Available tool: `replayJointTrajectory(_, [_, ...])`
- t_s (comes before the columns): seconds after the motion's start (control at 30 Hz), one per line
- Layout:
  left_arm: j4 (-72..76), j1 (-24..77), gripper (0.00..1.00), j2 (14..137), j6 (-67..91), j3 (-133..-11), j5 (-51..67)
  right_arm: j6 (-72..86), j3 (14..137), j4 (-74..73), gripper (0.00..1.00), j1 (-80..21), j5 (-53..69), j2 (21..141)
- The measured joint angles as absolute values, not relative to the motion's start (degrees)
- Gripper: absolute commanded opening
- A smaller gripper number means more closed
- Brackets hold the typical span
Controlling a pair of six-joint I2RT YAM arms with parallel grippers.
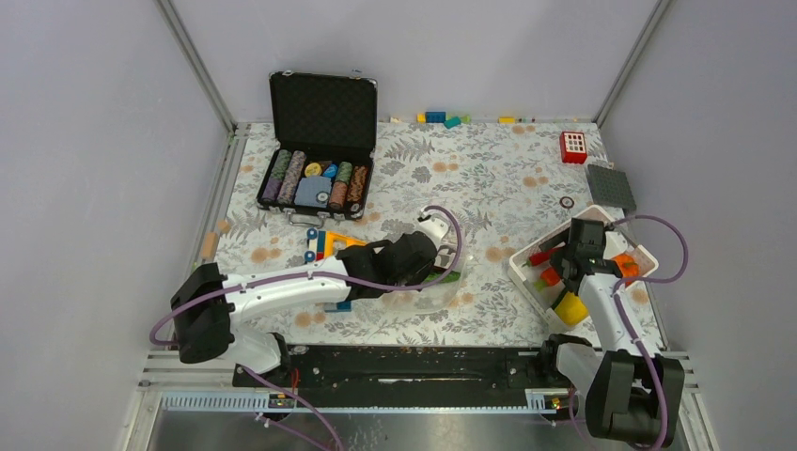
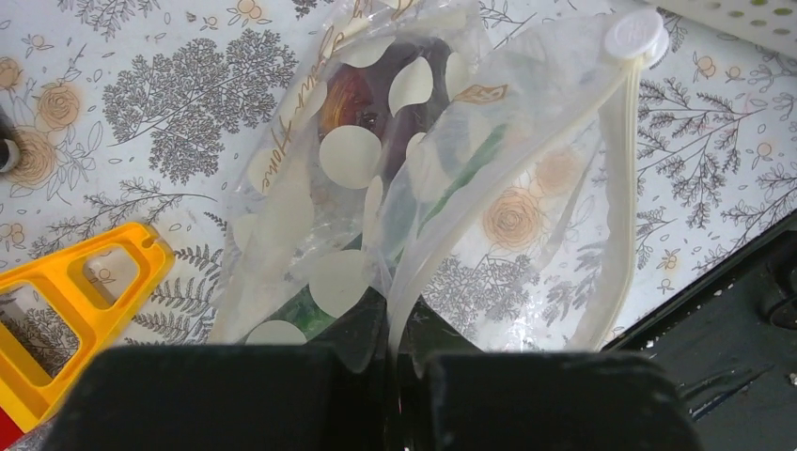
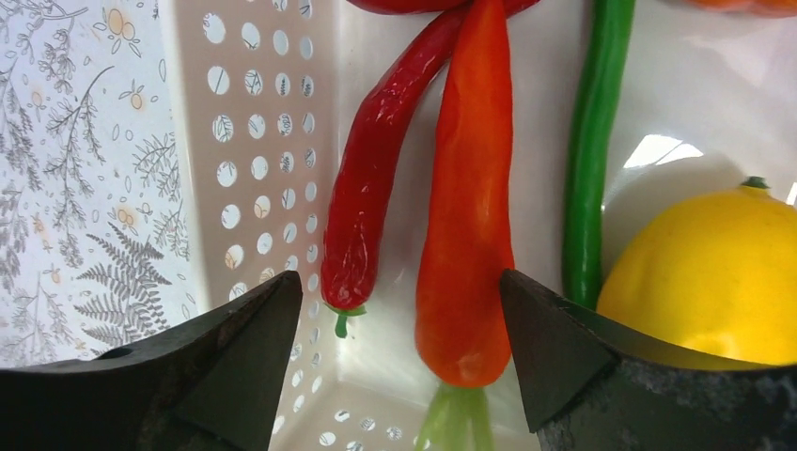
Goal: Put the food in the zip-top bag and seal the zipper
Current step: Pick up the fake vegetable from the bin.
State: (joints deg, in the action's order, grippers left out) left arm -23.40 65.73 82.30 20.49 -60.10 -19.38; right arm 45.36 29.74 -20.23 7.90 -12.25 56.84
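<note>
The left claw [image 2: 395,362] is shut tight on the near edge of the bag [image 2: 350,155], with a fold of clear dotted plastic pinched between its 2 fingers. The bag lies on the table [image 1: 489,169] near the middle, just right of the left arm's wrist, and fans out away from the claw. A dark red piece [image 2: 362,99] and a green piece [image 2: 305,310] show through its wall. The zipper [image 2: 616,188] runs along the bag's right edge as a pale strip and is not in the claw's grip. I cannot tell whether it is pressed shut.

The right claw [image 3: 399,282] stands open and grips nothing. It hangs low inside the basket [image 3: 254,141], which sits at the right side of the table. Between its jaws lie the stem end of the chili [image 3: 371,188] and the thick end of the carrot [image 3: 470,216]. The 2 lie side by side, and the chili is against the basket's holed wall. Neither jaw can be seen touching them. A long pod [image 3: 590,160] lies right of the carrot, and beside that is the yellow piece [image 3: 714,272], partly behind the right jaw.

On the far left an open case [image 1: 322,113] holds rows of chips [image 1: 315,178]. Toy blocks [image 1: 329,246] lie between the case and the left arm.
</note>
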Motion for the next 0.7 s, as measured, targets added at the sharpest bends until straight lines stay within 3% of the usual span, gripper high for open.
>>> replayJointTrajectory(0.6, [-22.76, 63.61, 0.0, 74.28, 30.92, -59.77, -30.52, 50.26, 23.97, -13.85, 0.74, 8.71, -11.4, 58.98])
replayJointTrajectory(0.7, [-22.79, 60.58, 0.0, 74.28, 33.06, -59.92, -30.52, 50.43, 23.38, -13.91, 0.68, 8.8, -11.51, 59.44])
